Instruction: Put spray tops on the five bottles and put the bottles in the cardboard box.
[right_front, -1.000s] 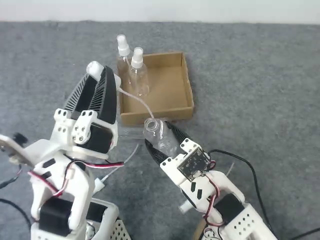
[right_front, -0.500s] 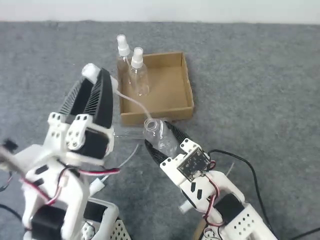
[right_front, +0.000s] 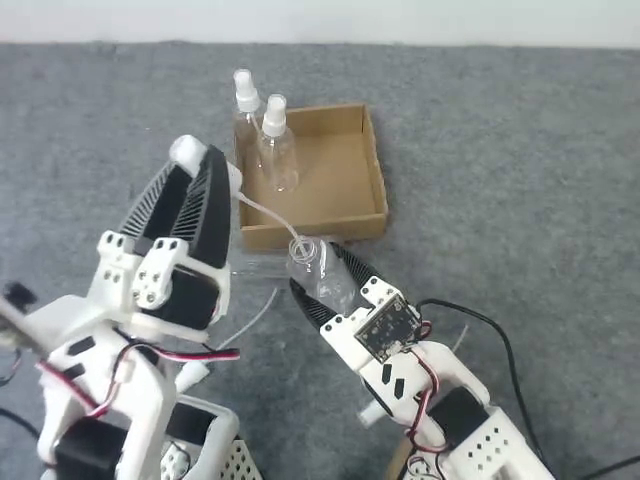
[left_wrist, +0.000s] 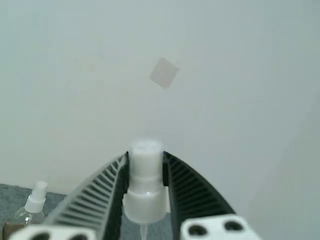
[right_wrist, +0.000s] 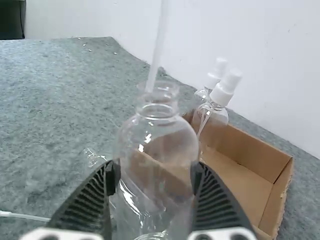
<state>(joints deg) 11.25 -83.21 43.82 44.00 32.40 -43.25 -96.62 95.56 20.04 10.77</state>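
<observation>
The left gripper (right_front: 205, 165) is raised above the grey carpet (right_front: 500, 150) and is clamped on a white spray top (left_wrist: 145, 180), one finger on each side of the cap. The top's thin tube (right_front: 268, 212) slants down from it towards the right arm and reaches the mouth of a clear bottle (right_wrist: 152, 150). From here I cannot tell whether the tip is inside the neck.

The right gripper (right_front: 320, 280) pinches that bottle around its body and holds it upright, just in front of the near wall of the box (right_front: 375, 190). The bottle has no top on.

Two capped bottles (right_front: 245, 110) (right_front: 277, 140) stand close together at the box's left side. Another bare bottle (right_front: 252, 268) lies on its side on the carpet between the arms, just beside the box's near wall.
</observation>
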